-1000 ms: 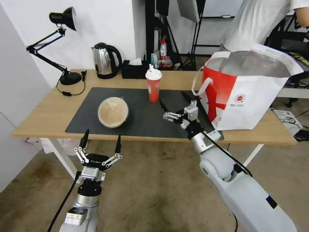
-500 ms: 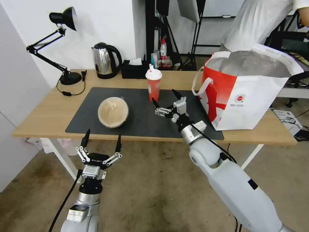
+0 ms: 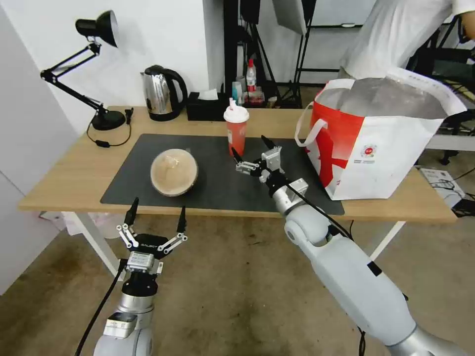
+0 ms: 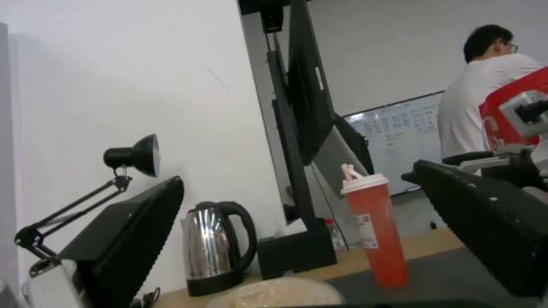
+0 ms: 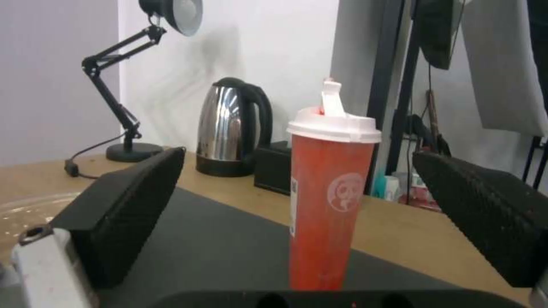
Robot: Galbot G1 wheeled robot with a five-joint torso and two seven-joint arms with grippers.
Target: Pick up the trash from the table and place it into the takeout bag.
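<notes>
Room: white wall (image 3: 163,34) behind; mottled brown-grey floor (image 3: 237,287) below. Fixtures: black articulated desk lamp (image 3: 91,69) at far left, steel kettle (image 3: 161,94) and black tissue box (image 3: 208,106) along the back, dark stands (image 3: 242,44) beyond, whiteboard (image 4: 400,137) on the distant wall.

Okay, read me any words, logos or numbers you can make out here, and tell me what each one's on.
"GALBOT", faint, on the left gripper body, parked below the table edge.
Red drink cup: a round white logo and a small code label, no legible words.
Takeout bag: small round logo with print beneath, too small to read.
Whiteboard writing: blurred.
</notes>
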